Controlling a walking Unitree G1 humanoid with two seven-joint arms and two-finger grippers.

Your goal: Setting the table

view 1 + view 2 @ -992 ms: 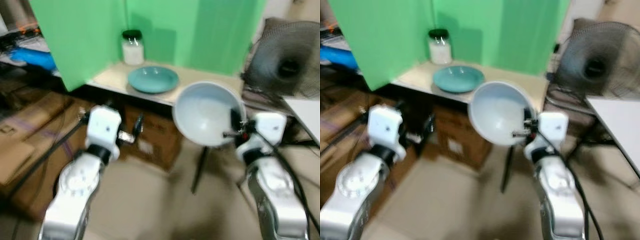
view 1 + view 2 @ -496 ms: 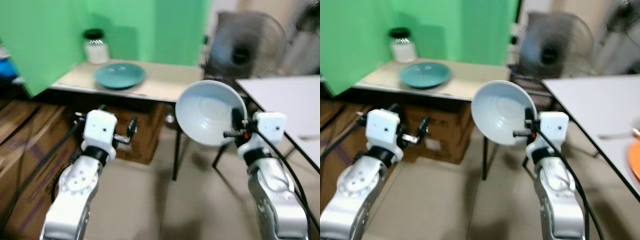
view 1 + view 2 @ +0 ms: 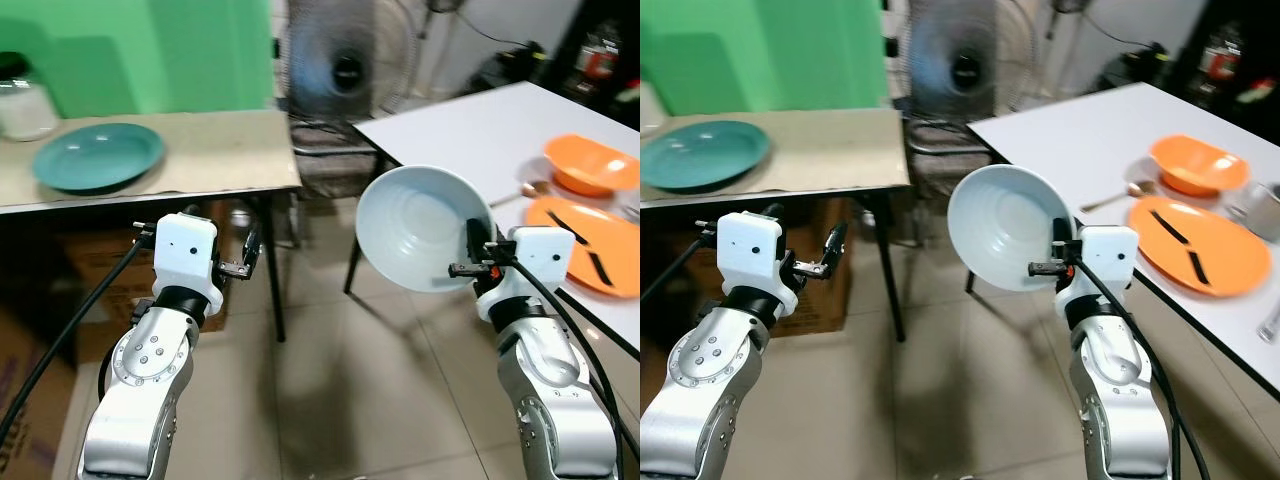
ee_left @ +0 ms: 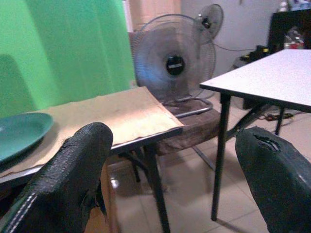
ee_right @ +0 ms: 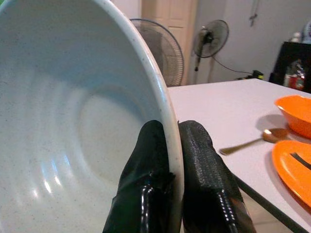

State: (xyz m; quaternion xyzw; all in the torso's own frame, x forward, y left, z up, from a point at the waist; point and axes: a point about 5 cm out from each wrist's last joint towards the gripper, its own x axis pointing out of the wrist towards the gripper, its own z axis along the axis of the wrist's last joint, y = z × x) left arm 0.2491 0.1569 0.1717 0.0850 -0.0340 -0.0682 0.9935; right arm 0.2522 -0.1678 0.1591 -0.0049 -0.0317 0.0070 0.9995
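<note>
My right gripper (image 3: 472, 250) is shut on the rim of a white bowl (image 3: 420, 228), held tilted on edge above the floor, just left of the white table (image 3: 470, 130). In the right wrist view one finger (image 5: 146, 189) lies inside the bowl (image 5: 73, 121) and the other outside the rim. On the white table stand an orange bowl (image 3: 590, 165), an orange plate (image 3: 590, 240) with dark utensils, and a spoon (image 3: 530, 190). My left gripper (image 3: 250, 258) is open and empty, in front of the beige table (image 3: 220, 150), higher than its top; its fingers (image 4: 73, 179) stand wide apart.
A teal plate (image 3: 97, 157) and a jar (image 3: 20, 95) sit on the beige table before a green screen (image 3: 150, 50). A standing fan (image 3: 345, 65) and a chair fill the gap between the two tables. Tiled floor (image 3: 330, 380) lies open ahead.
The camera has swung right: the beige table slid to the left, and the white table with orange dishes came into view. The bowl stays in my right gripper.
</note>
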